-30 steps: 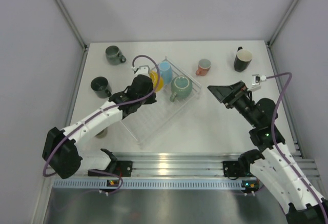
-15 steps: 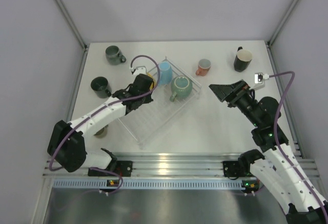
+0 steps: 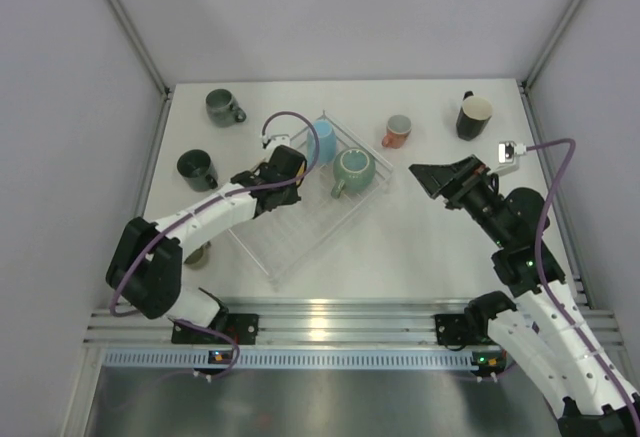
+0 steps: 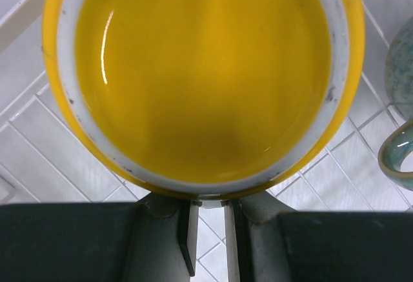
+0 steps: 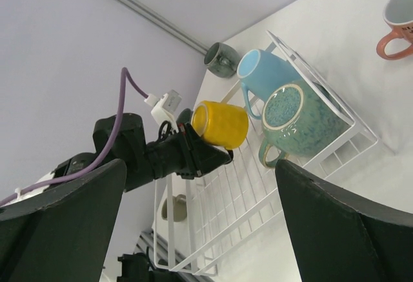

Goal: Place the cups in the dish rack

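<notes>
White table (image 3: 400, 247) enclosed by plain grey walls, with framing posts at the far corners.

The dish rack (image 3: 300, 229) lies askew at centre-left. Its far end holds the light blue mug (image 3: 322, 142) and the teal-green mug (image 3: 353, 170), close together. Its near half carries no mugs.

The left gripper (image 4: 210, 212) is clenched on the near side of the yellow mug (image 5: 221, 124). The jaws stand nearly together on a thin part, most likely the handle. The mug is carried on its side with its base toward the wrist, over the rack's far-left portion and just beside the blue mug. This suits laying it onto the ribs. Contact with the rack floor cannot be confirmed.

The right gripper (image 3: 425, 179) hangs spread wide and empty, right of the rack and well apart from it. It is judged to be waiting clear of the left arm.

Clearances: the teal-green mug's handle sits near the yellow mug's right flank, and the rack wall runs close on the left. Room for release is tight sideways and open toward the near half.

Outside the rack are the salmon mug (image 3: 397, 130), the black mug (image 3: 474, 115), the grey-green mug (image 3: 222, 107), a dark mug (image 3: 196, 169), and an olive mug (image 3: 197, 255) partly under the left arm.
</notes>
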Controlling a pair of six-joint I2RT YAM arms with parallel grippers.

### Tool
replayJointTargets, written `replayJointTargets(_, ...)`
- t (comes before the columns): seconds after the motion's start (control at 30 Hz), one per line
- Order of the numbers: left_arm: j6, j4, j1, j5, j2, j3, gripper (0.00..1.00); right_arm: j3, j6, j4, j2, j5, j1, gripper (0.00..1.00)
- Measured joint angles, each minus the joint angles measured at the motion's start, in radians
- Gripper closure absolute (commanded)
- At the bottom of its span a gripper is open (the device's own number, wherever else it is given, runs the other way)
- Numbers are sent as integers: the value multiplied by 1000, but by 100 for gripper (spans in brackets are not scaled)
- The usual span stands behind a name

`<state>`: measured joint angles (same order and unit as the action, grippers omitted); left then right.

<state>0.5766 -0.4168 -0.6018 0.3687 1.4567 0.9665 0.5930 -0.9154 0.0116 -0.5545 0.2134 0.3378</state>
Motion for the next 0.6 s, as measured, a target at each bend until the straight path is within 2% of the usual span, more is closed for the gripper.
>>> replayJointTargets(0.6,-10,-2,20,-2,101,72,100,5,35,43,31,-32,0,1)
